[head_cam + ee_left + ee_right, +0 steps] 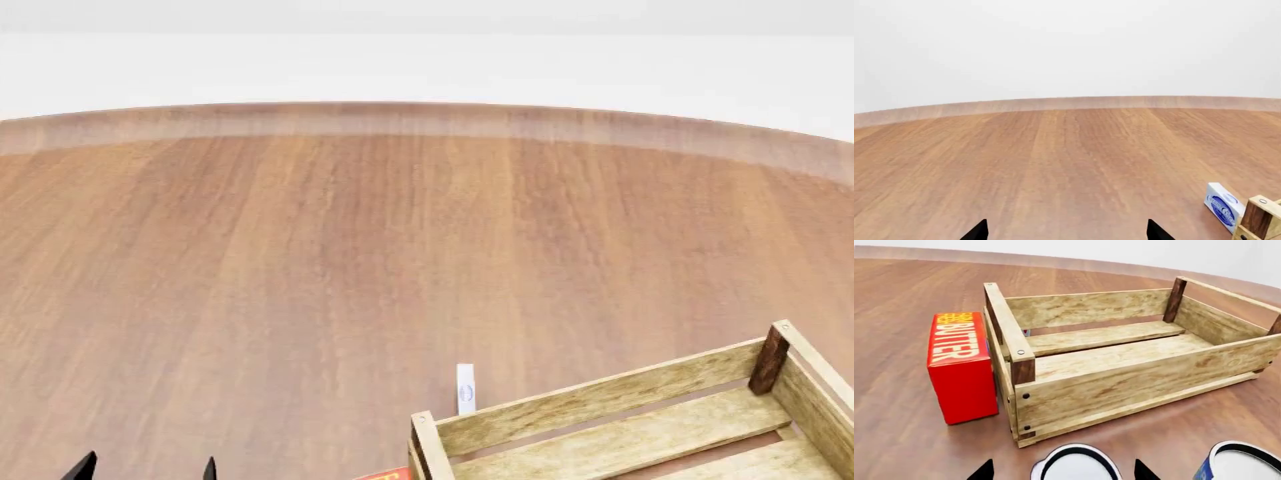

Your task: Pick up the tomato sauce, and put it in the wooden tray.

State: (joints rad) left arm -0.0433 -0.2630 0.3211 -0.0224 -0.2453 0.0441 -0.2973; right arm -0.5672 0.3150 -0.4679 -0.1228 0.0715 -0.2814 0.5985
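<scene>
In the right wrist view the wooden tray [1121, 385], a pale slatted crate with dark corner posts, stands on the wooden floor and holds nothing. A can with a silver-white top and dark rim [1077, 467] sits just in front of it, between my right fingertips; its label is hidden, so I cannot confirm it is the tomato sauce. My right gripper [1064, 471] is open, with a gap on each side of the can. My left gripper [1067, 231] is open and empty over bare floor; it also shows in the head view [147, 468]. The tray's far wall shows in the head view [601, 405].
A red butter box [961, 370] stands against the tray's short end. A second can with a blue side [1241, 462] stands beside the first. A small white-and-blue box [1223, 205] lies beyond the tray's far corner [1257, 220]; it also shows in the head view [465, 388].
</scene>
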